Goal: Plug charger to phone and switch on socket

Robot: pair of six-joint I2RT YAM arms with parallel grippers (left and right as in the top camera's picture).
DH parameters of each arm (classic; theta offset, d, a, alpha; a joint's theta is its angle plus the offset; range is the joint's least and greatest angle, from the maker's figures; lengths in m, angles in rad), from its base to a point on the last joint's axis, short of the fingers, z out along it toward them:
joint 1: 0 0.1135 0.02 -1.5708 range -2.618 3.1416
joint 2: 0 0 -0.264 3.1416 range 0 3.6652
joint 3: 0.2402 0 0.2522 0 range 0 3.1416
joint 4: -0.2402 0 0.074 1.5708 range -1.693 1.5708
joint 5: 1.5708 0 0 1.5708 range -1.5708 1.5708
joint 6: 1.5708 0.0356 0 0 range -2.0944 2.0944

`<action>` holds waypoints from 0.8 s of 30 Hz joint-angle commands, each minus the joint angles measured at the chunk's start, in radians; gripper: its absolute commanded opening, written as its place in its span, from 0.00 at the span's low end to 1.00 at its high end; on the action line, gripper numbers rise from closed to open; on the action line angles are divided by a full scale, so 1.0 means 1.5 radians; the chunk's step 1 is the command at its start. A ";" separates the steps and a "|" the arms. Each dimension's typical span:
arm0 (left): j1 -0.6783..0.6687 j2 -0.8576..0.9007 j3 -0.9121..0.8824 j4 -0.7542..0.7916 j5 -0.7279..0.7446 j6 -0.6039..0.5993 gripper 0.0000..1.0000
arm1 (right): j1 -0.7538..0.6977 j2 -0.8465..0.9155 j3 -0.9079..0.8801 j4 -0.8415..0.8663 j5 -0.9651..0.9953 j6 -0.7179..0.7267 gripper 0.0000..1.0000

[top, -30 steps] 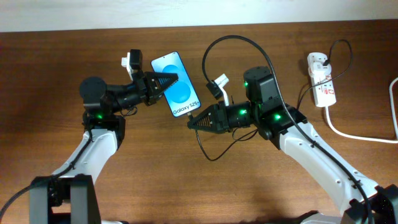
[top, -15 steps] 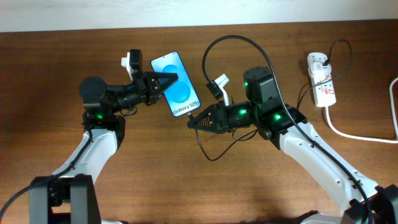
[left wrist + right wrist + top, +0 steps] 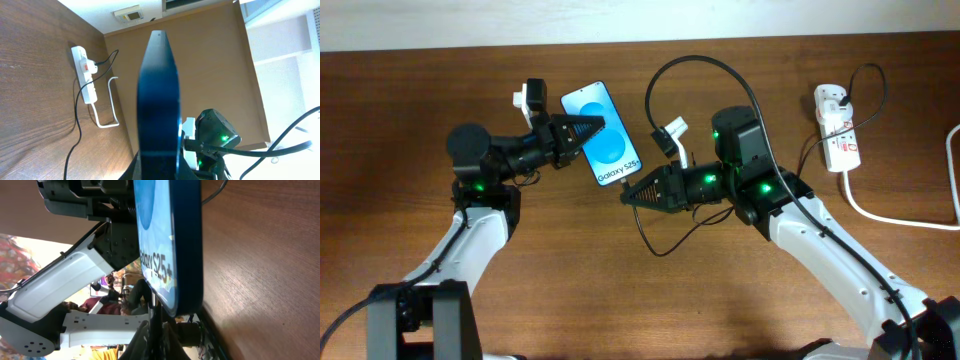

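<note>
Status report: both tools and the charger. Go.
Left tool shut on phone. Right tool shut on charger tip, at phone's bottom edge; seating unclear. Socket untouched, nothing in the way.

All 3 views are bright. Overhead view: even light from above, sharp across the brown table (image 3: 570, 290), with only faint, soft shadows beside the left arm (image 3: 485, 225) and right arm (image 3: 830, 250). Left wrist view: the phone (image 3: 159, 100) is a dark, blurred edge (very near the lens) against pale, washed-out areas at right. Right wrist view: its blue screen glows, lettering legible, the left background blown out and soft.
</note>
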 commanded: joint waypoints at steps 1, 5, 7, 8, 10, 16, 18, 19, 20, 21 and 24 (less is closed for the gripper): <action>-0.003 -0.005 0.009 0.006 0.018 -0.004 0.00 | 0.000 -0.001 0.006 0.006 -0.004 -0.002 0.04; -0.003 -0.005 0.009 0.006 0.018 -0.004 0.00 | 0.000 0.011 0.006 0.005 -0.002 0.035 0.04; -0.003 -0.005 0.009 0.006 0.018 -0.004 0.00 | 0.001 0.026 0.006 0.005 -0.008 0.053 0.04; -0.003 -0.005 0.009 0.006 0.018 -0.004 0.00 | 0.001 0.030 0.006 0.005 -0.010 0.053 0.04; -0.003 -0.005 0.009 0.006 0.018 -0.004 0.00 | 0.001 0.035 0.006 0.005 -0.010 0.053 0.04; -0.002 -0.005 0.009 0.006 0.015 -0.004 0.00 | 0.000 0.035 0.006 0.006 -0.030 0.045 0.04; -0.002 -0.005 0.009 0.006 0.012 -0.003 0.00 | 0.000 0.034 0.006 -0.003 -0.061 0.014 0.04; -0.002 -0.005 0.009 0.006 0.013 -0.003 0.00 | 0.000 0.033 0.006 -0.018 -0.069 0.001 0.04; -0.002 -0.005 0.009 0.006 0.016 -0.004 0.00 | 0.000 0.032 0.006 -0.044 -0.070 -0.016 0.04; -0.002 -0.005 0.009 0.006 0.026 -0.004 0.00 | 0.000 0.027 0.006 -0.092 -0.069 -0.053 0.04; -0.002 -0.005 0.009 0.006 0.085 -0.004 0.00 | 0.000 0.002 0.006 -0.271 -0.034 -0.186 0.04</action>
